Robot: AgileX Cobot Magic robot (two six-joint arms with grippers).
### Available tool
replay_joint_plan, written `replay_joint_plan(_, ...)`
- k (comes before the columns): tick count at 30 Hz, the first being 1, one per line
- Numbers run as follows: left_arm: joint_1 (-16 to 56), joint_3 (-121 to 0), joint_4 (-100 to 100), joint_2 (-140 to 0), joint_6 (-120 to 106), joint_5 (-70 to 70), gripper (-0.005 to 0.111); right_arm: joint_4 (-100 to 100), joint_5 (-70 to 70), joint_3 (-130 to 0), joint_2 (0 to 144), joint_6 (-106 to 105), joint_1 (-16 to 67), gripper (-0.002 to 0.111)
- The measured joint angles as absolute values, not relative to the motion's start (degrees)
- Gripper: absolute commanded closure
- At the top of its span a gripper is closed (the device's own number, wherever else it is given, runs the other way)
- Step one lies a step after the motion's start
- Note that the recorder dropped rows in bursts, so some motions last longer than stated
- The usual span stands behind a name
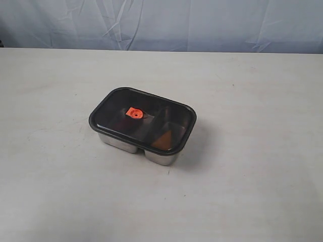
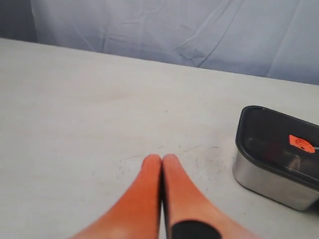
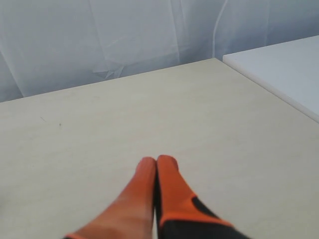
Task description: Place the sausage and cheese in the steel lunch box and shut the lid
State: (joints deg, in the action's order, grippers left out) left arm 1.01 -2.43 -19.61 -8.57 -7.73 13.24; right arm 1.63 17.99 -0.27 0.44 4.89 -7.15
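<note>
The steel lunch box (image 1: 160,157) stands near the middle of the table with the dark tinted lid (image 1: 116,103) lying flat on top of it, orange valve (image 1: 134,113) at its centre. Through the lid the yellow-orange cheese (image 1: 164,137) shows dimly in the right compartment. The sausage is hidden. In the left wrist view the lunch box (image 2: 271,180) sits off to one side of my left gripper (image 2: 161,158), which is shut and empty over bare table. My right gripper (image 3: 157,160) is shut too, holding nothing, far from the box. Neither gripper appears in the exterior view.
The pale table (image 1: 252,201) stretches round the box on all sides. A blue-grey cloth backdrop (image 1: 161,22) hangs behind its far edge. In the right wrist view a white surface (image 3: 284,69) adjoins the table's edge.
</note>
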Motion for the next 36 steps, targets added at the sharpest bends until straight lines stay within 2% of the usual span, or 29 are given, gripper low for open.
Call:
replay_joint_plan(8,-0.8,-0.2,-19.1,-0.9,-5.3,19.6,0.107,1.6,18.0,-0.3,0.4,4.9,-7.1,0.109)
replay_joint_plan(20,-1.1,-0.2,-15.1,-0.4,-5.2,19.6,0.107,1.6,18.0,-0.3,0.4,4.9,-7.1,0.109)
replay_joint_plan(26,-1.1,-0.2,-13.2,-0.4,-5.2,13.0,0.107,1.6,18.0,-0.3,0.4,4.9,-7.1,0.109)
replay_joint_plan(36,-1.1,-0.2,-6.7,-0.3,-5.2,12.2,0.107,1.6,18.0,-0.3,0.4,4.9,-7.1,0.109)
